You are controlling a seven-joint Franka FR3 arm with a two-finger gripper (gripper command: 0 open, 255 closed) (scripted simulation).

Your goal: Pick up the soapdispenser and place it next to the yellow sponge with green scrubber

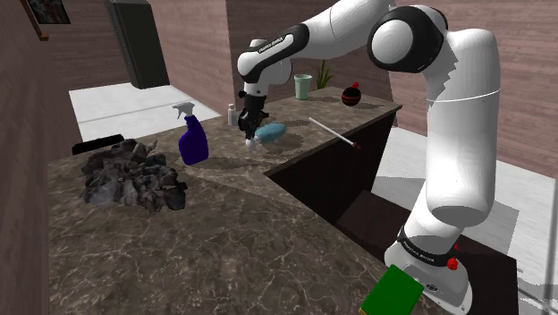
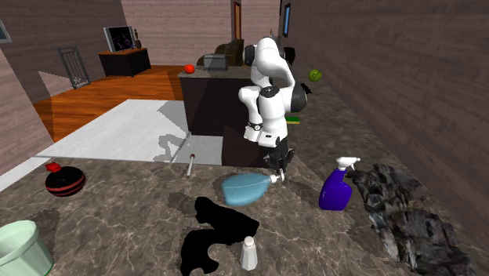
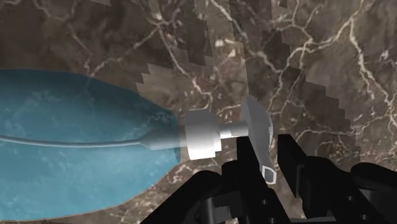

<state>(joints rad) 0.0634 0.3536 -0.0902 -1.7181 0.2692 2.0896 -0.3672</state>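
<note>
My tool (image 3: 267, 151) hangs low over the marbled worktop (image 3: 191, 51). Its two black fingers stand apart on either side of the grey pump head (image 3: 257, 127) of the soap dispenser (image 3: 83, 140). They seem just clear of the pump, though contact is hard to judge from the wrist view.

The dispenser, a translucent blue teardrop bottle, lies on its side on the worktop. Its pump end is at my tool and its body stretches away from it.

Near it, on the shoulder view's left, a purple spray bottle (image 1: 192, 141) stands upright. A small white bottle (image 1: 232, 114) stands just behind my tool in that view. On the shoulder view's right of the dispenser lies a thin pale rod (image 1: 333, 131).

Farther off, past the spray bottle, sits a dark crumpled heap (image 1: 130, 176). Toward the worktop's far edge are a pale green cup (image 1: 303, 86) and a round black pot with a red top (image 1: 351, 96).

The yellow sponge with its green scrubber (image 1: 393, 293) lies beside my arm's base, well apart from the dispenser.
</note>
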